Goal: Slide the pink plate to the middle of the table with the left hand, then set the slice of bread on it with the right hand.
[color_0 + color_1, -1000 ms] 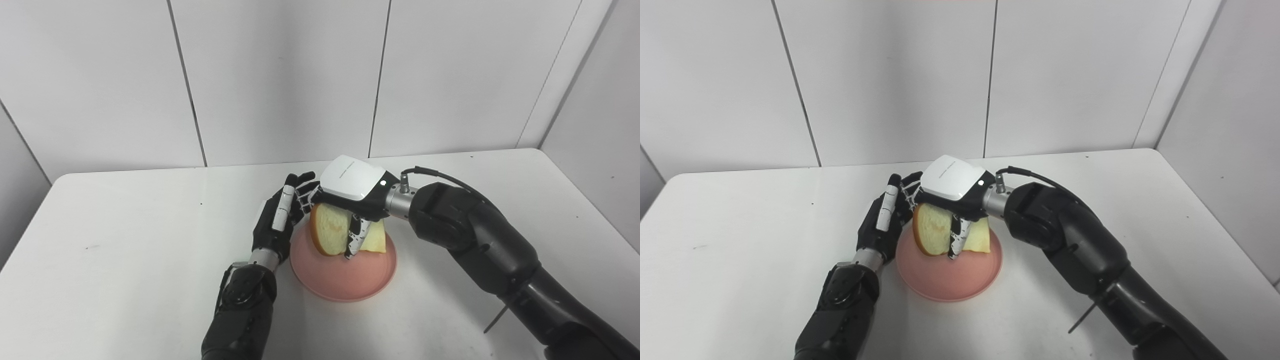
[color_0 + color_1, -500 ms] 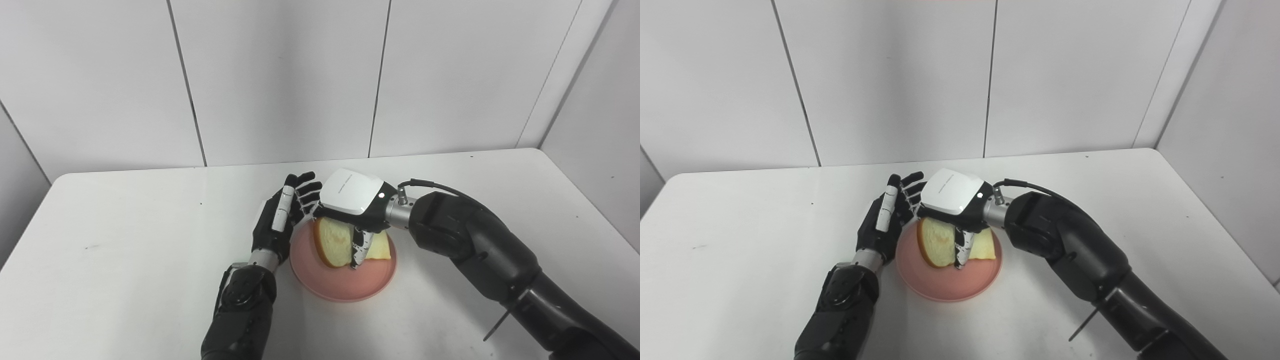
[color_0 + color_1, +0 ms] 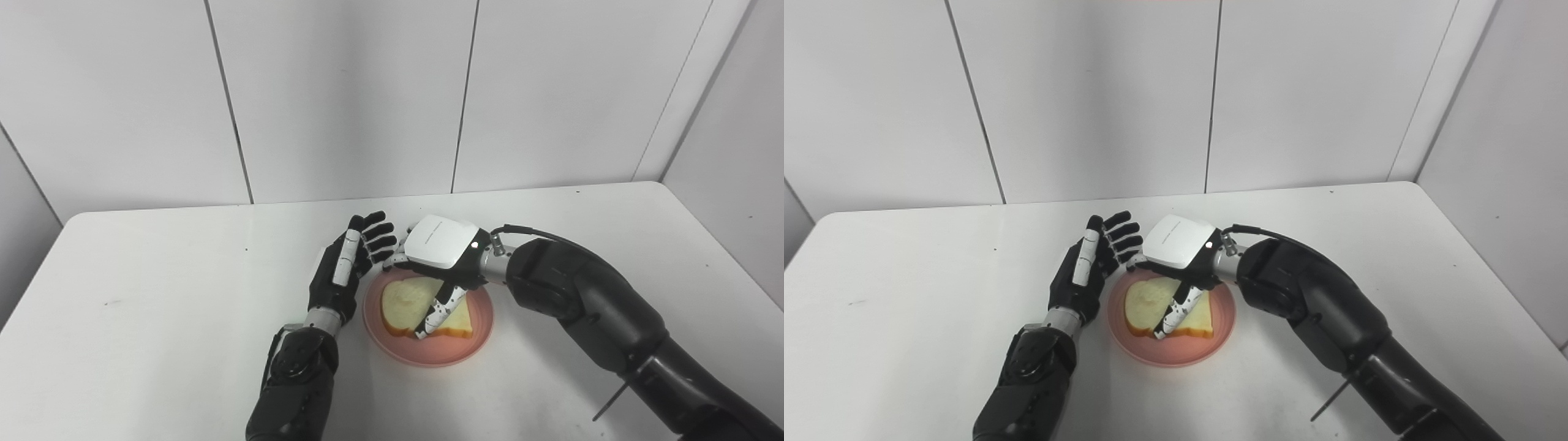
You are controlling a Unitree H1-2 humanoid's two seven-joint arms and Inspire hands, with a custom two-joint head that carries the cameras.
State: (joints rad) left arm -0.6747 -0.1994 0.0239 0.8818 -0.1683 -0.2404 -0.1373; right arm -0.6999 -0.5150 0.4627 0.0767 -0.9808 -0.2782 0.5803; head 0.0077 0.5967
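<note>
On the white table (image 3: 153,318), the right hand (image 3: 438,257) is spreading its fingers (image 3: 438,309) loose above the slice of bread (image 3: 404,306), now lying flat on the pink plate (image 3: 456,349); the left hand (image 3: 346,269) is standing open, empty, beside the plate's rim.

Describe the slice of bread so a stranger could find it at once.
Start at the white table and find the pink plate near its middle, between the two black robot hands. The slice of bread lies flat on it, pale with a tan crust, the only food there, under the right hand.
</note>
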